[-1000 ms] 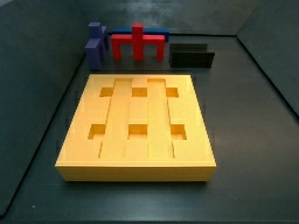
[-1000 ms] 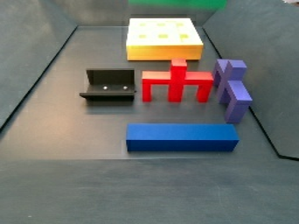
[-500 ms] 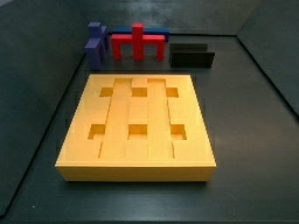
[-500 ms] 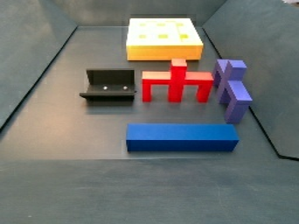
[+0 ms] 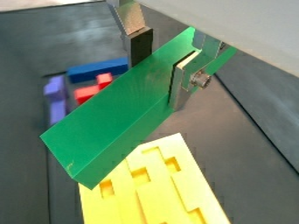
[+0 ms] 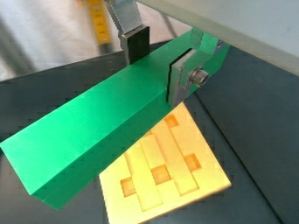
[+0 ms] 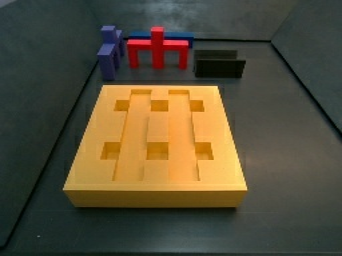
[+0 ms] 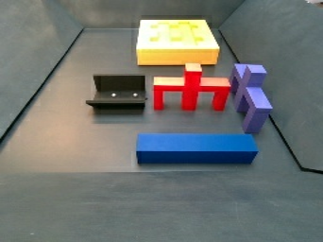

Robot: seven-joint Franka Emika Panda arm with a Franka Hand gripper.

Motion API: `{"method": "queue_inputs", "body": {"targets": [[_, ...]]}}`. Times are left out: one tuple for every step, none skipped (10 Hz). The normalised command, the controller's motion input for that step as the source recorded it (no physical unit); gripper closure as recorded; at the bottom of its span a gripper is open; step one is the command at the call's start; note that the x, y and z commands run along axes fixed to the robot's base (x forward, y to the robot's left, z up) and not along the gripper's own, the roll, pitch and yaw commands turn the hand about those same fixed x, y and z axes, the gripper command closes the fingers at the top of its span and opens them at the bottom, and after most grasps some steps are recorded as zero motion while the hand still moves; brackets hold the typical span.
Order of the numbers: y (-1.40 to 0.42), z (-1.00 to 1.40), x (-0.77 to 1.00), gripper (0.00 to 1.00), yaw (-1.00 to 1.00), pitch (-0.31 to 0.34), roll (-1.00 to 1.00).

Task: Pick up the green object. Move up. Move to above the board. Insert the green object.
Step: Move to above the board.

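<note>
In both wrist views my gripper (image 5: 162, 66) (image 6: 159, 63) is shut on the green object (image 5: 117, 114) (image 6: 93, 131), a long flat bright-green bar gripped near its middle, held high in the air. The yellow-orange board (image 5: 176, 188) (image 6: 163, 175) with grooves and square holes lies below the bar. Both side views show the board (image 7: 134, 135) (image 8: 177, 43) on the dark floor. The gripper and the green bar are out of view there.
A red pronged piece (image 7: 158, 50) (image 8: 192, 90), a blue-purple block (image 7: 108, 52) (image 8: 250, 95) and the black fixture (image 7: 219, 63) (image 8: 116, 93) stand beyond one end of the board. A long blue bar (image 8: 195, 147) lies farther off. Dark walls ring the floor.
A green strip at the top edge of a side view one second ago is gone from that view now. The pieces on the floor have not moved.
</note>
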Motion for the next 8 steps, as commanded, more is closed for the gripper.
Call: {"method": "queue_inputs", "body": {"targets": [[-0.12,0.04,0.08,1.00,1.00,0.084,0.02],[-0.07,0.03,0.05,1.00,1.00,0.086,0.03],[-0.06,0.03,0.05,1.00,1.00,0.092,0.03],[-0.05,0.03,0.05,1.00,1.00,0.097,0.03],[-0.04,0.03,0.05,1.00,1.00,0.111,0.03],[-0.03,0.03,0.06,1.00,1.00,0.118,0.04],[-0.03,0.03,0.06,1.00,1.00,0.134,0.04],[-0.03,0.03,0.06,1.00,1.00,0.147,0.04]]}}
